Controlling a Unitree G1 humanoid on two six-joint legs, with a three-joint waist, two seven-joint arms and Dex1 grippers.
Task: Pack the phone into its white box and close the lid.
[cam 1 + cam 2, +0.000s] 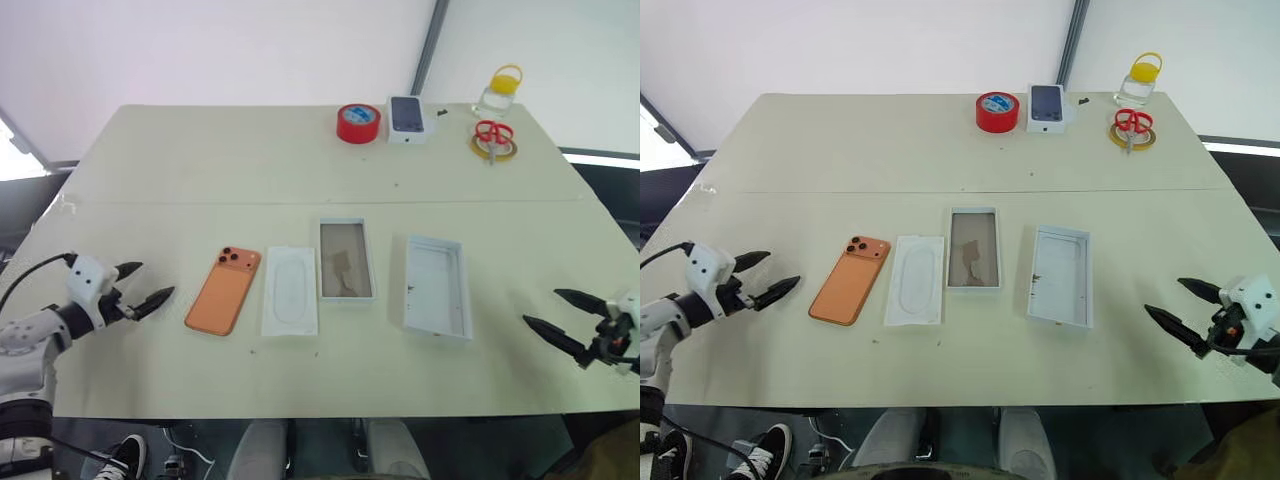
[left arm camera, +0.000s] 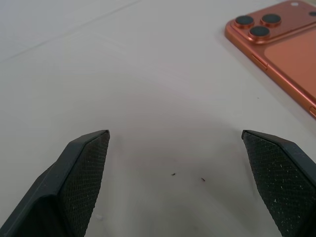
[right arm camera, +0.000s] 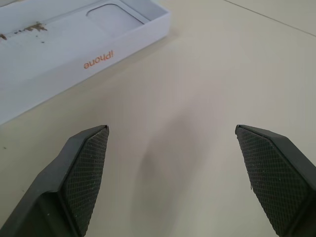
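Two white trays lie toward the right gripper's side: the deeper white box, the nearer one, and a second tray with a brownish insert beyond it; a flat white insert sits between that and the phone. Lying camera-side up, the phone rests just beyond the left gripper, off toward the table's middle, long axis running away from the robot. Both grippers gape wide and hold nothing. Judging by reach, the left arm is nearer the phone.
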